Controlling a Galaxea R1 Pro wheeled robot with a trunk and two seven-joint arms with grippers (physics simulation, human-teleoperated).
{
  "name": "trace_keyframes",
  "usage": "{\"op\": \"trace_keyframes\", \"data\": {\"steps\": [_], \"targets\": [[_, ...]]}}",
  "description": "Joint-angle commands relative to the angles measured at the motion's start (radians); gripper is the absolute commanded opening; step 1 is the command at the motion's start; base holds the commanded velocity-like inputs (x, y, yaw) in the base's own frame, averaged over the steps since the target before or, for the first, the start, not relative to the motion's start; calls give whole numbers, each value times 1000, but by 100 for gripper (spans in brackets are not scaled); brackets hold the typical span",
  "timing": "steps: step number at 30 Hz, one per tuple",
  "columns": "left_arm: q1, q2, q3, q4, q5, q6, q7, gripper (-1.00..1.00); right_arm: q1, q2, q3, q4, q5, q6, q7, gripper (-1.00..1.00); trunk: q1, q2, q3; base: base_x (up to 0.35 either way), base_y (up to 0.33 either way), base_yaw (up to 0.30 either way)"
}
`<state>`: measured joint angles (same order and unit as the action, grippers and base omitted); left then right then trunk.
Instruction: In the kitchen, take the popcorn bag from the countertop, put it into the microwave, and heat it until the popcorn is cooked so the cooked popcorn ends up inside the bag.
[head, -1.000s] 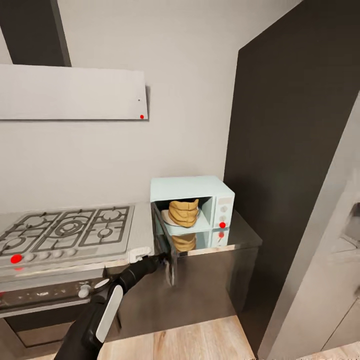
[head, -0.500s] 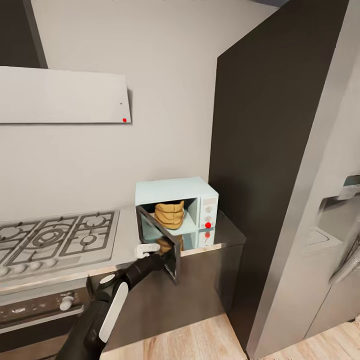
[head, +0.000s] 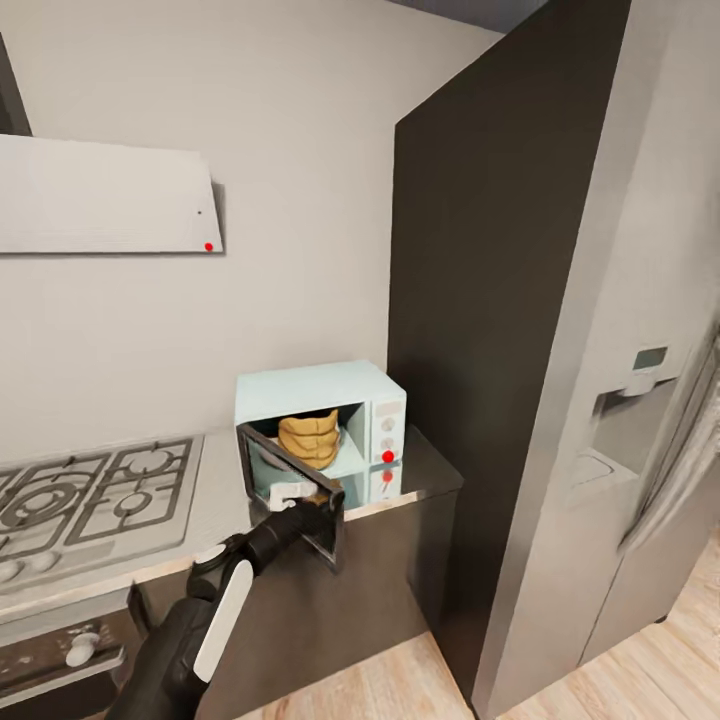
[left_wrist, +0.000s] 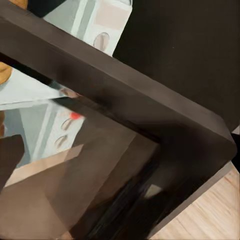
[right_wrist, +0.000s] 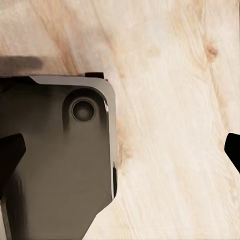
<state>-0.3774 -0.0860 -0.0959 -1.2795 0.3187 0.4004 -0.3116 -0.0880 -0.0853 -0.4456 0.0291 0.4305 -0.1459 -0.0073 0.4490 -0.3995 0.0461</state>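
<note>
- The left arm (head: 205, 620) is seen in the head view stretched forward and up from the lower left, its dark wrist ending at the outer side of the microwave door (head: 297, 492).
- The left end effector (head: 318, 505) is set against the door's free edge; whether its fingers are apart or together cannot be told.
- In the left wrist view the door's dark frame (left_wrist: 130, 100) and tinted glass lie very close to the camera.
- The right end effector's (right_wrist: 120, 155) dark fingertips are seen at opposite edges of the right wrist view, spread wide with nothing between them, above the wooden floor (right_wrist: 170, 100) and a dark part of the robot's base (right_wrist: 60, 160).
- The popcorn bag (head: 310, 437) is seen upright inside the microwave (head: 325, 425), which stands on the counter (head: 425, 475) beside a tall dark cabinet (head: 480, 340).
- The door is partly open.
- No legible writing is noted; red dots are seen on the microwave panel (head: 387, 456) and on the white hood (head: 100, 200).
</note>
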Motion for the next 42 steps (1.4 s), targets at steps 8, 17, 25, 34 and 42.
{"op": "trace_keyframes", "data": {"steps": [8, 17, 25, 34, 42], "targets": [[0, -2, 1, 0, 10, 8, 1, 100, -1, -1, -8, 3, 8, -3, 0, 100, 1, 0, 1, 313, 0, -25], [0, -10, 0, 11, 10, 6, 52, 100, -1, 0, -7, 3, 8, 4, 0, 100, 1, 0, 1, 309, 0, 0], [0, -31, -170, 52, 20, -10, 441, 100, -1, -1, -7, 3, 8, 5, 0, 100, 1, 0, 1, 179, 0, 0], [-1, -71, -181, 77, 12, -12, 482, 100, -1, -2, -7, 3, 8, 4, -1, 100, 1, 0, 1, 22, -11, 0], [-1, -88, -184, 76, 18, -14, 588, 100, -1, -2, -7, 3, 7, 4, -2, 100, 1, 0, 1, 64, -53, 0]]}}
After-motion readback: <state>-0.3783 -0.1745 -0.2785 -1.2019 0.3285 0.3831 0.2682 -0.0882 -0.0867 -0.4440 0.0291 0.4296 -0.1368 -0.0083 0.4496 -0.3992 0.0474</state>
